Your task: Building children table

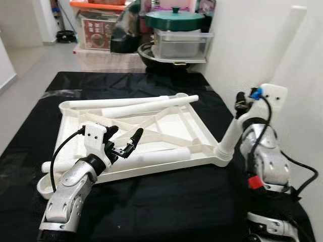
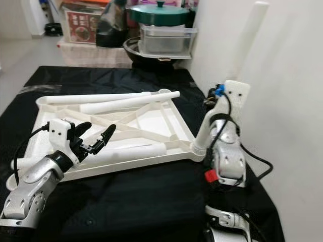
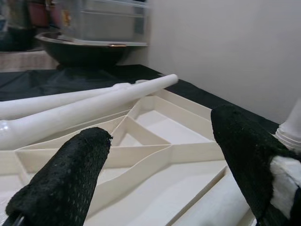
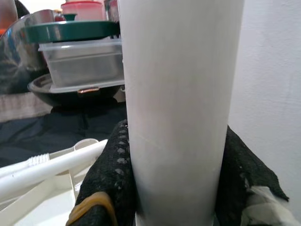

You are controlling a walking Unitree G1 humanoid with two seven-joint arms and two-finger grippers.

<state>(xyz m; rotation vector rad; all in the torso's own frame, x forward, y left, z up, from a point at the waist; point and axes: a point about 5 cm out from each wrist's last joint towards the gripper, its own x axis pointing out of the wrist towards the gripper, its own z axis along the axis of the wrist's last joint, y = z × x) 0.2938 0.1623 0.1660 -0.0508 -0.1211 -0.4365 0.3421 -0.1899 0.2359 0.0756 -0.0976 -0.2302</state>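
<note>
The white children's tabletop (image 1: 204, 132) lies upside down on a black cloth (image 1: 166, 201). A white leg (image 1: 289, 30) stands upright in its near right corner socket (image 1: 223, 153). My right gripper (image 1: 243, 108) is shut on this leg (image 4: 178, 70), a black finger (image 4: 106, 183) on each side. Two loose legs (image 1: 151, 107) rest across the far side of the tabletop. A third loose leg (image 1: 156, 157) lies along the near rim. My left gripper (image 1: 126, 132) hovers open just above that near leg, with nothing between its fingers (image 3: 61, 183).
A white wall (image 1: 242, 45) runs close along the right, right beside the upright leg. Behind the cloth stand a clear plastic box (image 1: 181, 43) with a green lidded pot (image 1: 174, 19) on it, a black pan (image 1: 151, 55) and other clutter. Bare floor (image 1: 30, 65) lies to the far left.
</note>
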